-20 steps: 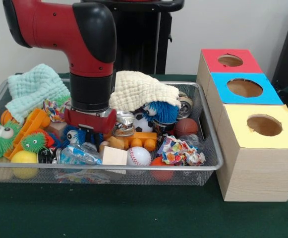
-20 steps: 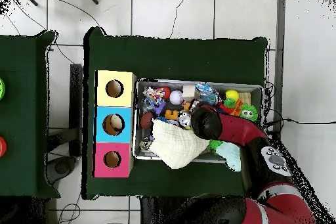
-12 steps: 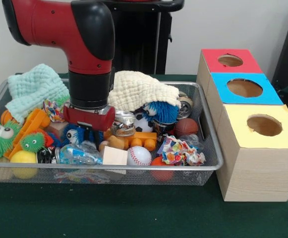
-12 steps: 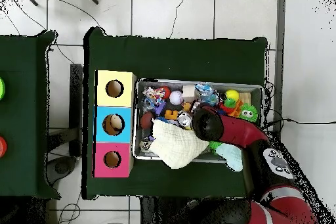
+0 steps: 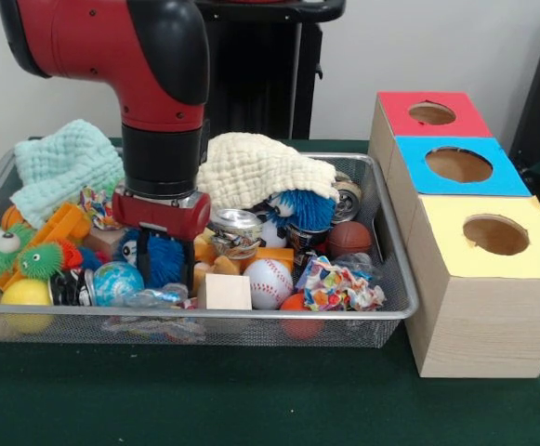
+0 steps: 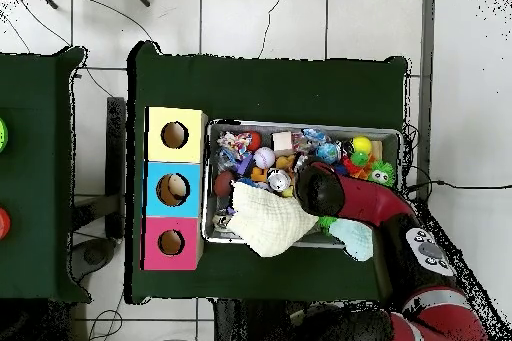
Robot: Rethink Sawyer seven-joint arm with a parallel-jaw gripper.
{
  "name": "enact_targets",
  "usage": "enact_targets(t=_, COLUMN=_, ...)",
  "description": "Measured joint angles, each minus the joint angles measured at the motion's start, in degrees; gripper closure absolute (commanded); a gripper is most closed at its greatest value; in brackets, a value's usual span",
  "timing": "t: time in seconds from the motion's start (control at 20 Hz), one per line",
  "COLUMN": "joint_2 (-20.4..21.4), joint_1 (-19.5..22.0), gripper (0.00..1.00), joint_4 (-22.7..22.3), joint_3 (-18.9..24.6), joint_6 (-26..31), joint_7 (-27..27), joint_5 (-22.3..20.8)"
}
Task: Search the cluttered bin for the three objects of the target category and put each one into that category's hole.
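Bin (image 5: 395,307): arm vertical, claw (image 5: 165,265) down in clutter around blue fuzzy toy (image 5: 166,258); grip unclear.

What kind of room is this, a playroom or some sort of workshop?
Most likely a robotics lab set up for a sorting test. A red robot arm reaches into a wire bin of jumbled toys, beside three wooden boxes with coloured tops and round holes, and cables trail across the tiled floor.

Red-stitched white baseball (image 5: 268,282), furry blue toy (image 5: 304,208), cream cloth (image 5: 262,167), mint cloth (image 5: 63,167); box tops red (image 5: 433,113), blue (image 5: 459,165), yellow (image 5: 493,236).
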State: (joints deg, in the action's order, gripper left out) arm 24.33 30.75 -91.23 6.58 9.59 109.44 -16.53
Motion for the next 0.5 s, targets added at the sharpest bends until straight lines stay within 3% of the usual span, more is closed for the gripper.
enact_targets(t=0.5, joint_2=1.2, joint_1=1.0, gripper=0.00, joint_4=0.0, joint_3=1.9, joint_6=2.8, joint_7=0.0, joint_5=0.0)
